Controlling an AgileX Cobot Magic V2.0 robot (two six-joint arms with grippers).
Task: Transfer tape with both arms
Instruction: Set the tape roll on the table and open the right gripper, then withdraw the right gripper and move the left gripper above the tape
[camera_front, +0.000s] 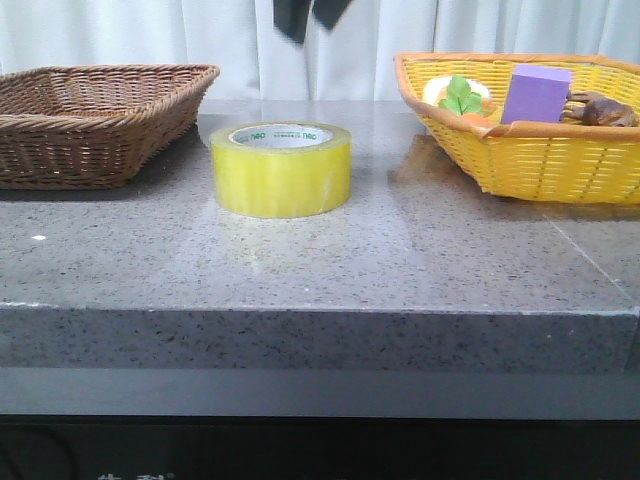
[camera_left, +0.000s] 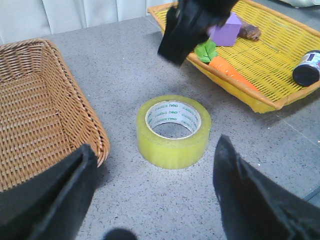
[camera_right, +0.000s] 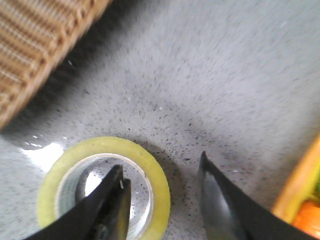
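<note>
Both grippers hang open, the right one above the tape.

The right gripper (camera_right: 162, 192), fingers spread, points down over the tape (camera_front: 281, 168); the left gripper (camera_left: 152, 192) gapes wide, holding nothing. The roll sits flat on the table (camera_front: 400, 260) between the brown basket (camera_front: 90, 120) and the yellow basket (camera_front: 540, 160).

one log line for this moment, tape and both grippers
tape: flat on table, ungrasped | right gripper: open, above tape, fingers straddling its wall | left gripper: open, off tape
</note>
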